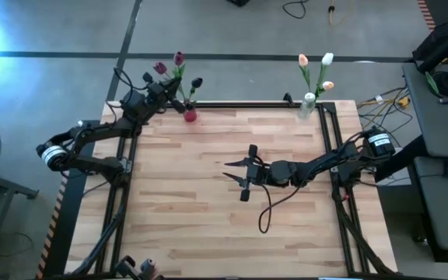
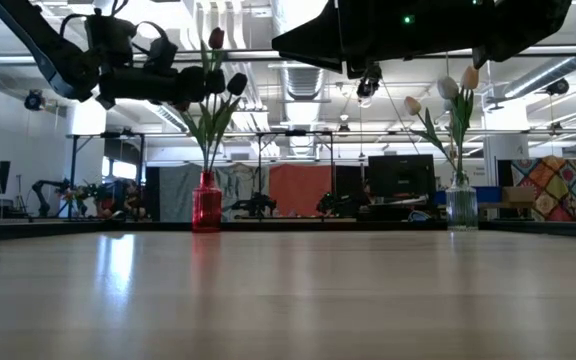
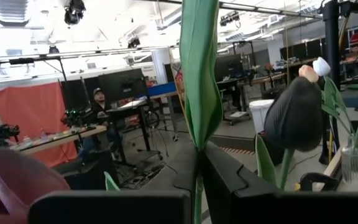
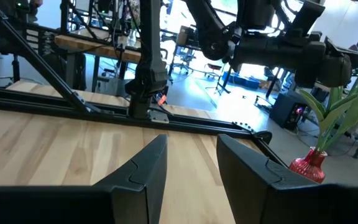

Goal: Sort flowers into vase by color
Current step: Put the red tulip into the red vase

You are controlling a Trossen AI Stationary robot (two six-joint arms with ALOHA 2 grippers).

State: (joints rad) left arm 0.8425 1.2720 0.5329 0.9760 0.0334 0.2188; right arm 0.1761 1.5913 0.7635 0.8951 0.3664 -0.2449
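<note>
The sorting looks almost finished: no flowers lie on the table [image 1: 208, 194], and all that can be seen stand in two vases at its far edge. The red vase [image 1: 190, 115] at the far left holds the dark flowers [image 1: 179, 59], maroon and blackish heads, while the clear vase [image 1: 308, 104] at the far right holds the pale flowers [image 1: 327, 59], white and peach. The left gripper [image 1: 179, 99] is high over the red vase, clamped together on a green stem [image 3: 199, 93], so this last dark flower seems to be going in or has yet to be let go. The right gripper [image 1: 243, 174] hangs over the middle of the table with its fingers apart and nothing between them. What appears left is the release of that stem. No brand, label or writing can be read anywhere.
</note>
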